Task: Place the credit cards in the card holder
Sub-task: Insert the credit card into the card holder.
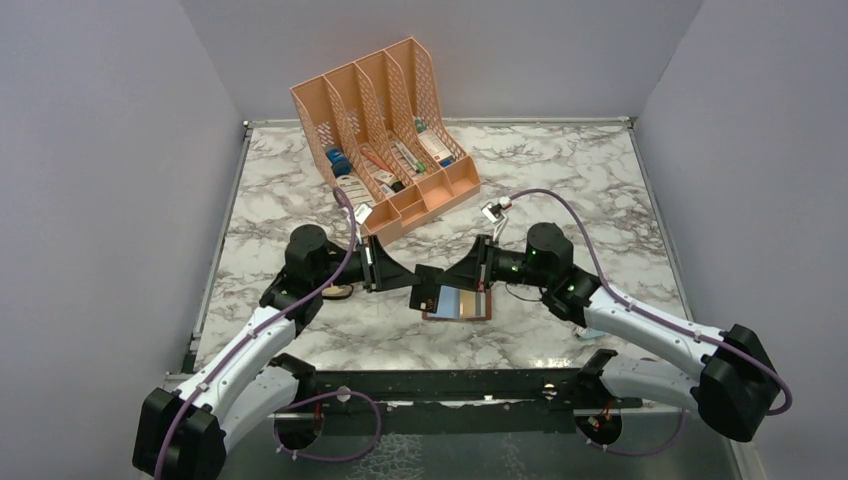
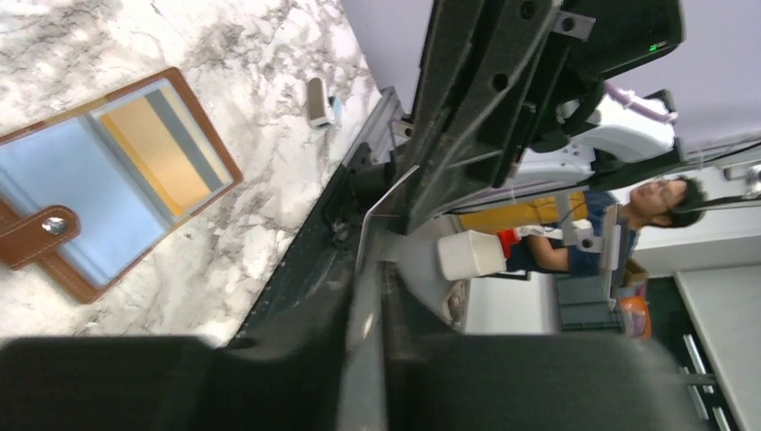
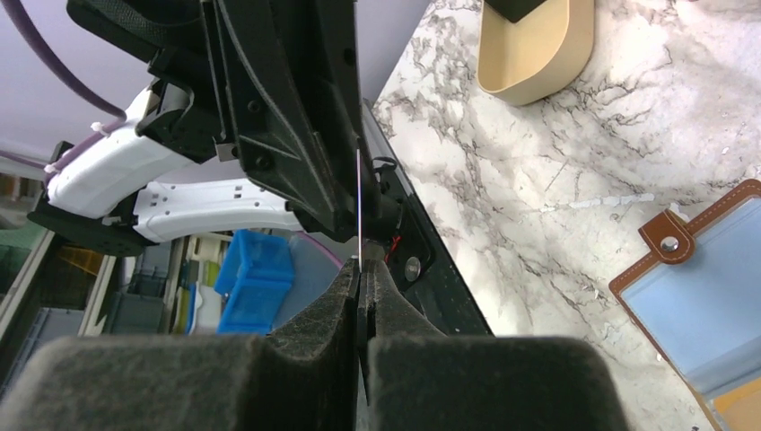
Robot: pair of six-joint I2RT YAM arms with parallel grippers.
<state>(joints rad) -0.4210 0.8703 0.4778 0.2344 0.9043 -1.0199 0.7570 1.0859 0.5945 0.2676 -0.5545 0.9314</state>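
We see the right pincer (image 3: 359,278) clamped on a credit card (image 2: 377,229) held edge-on in the air. The left pincer (image 2: 370,296) stands narrow at that card; we cannot tell if it grips. Below, the card holder (image 2: 31,238) lies open on the marble tabletop (image 1: 560,170), holding a blue-grey card (image 2: 81,189) and a tan card (image 2: 157,148)

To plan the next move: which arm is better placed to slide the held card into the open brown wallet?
Probably right: the right gripper is shut on the thin plastic card over the open brown leather wallet; the left gripper's hold is unclear.
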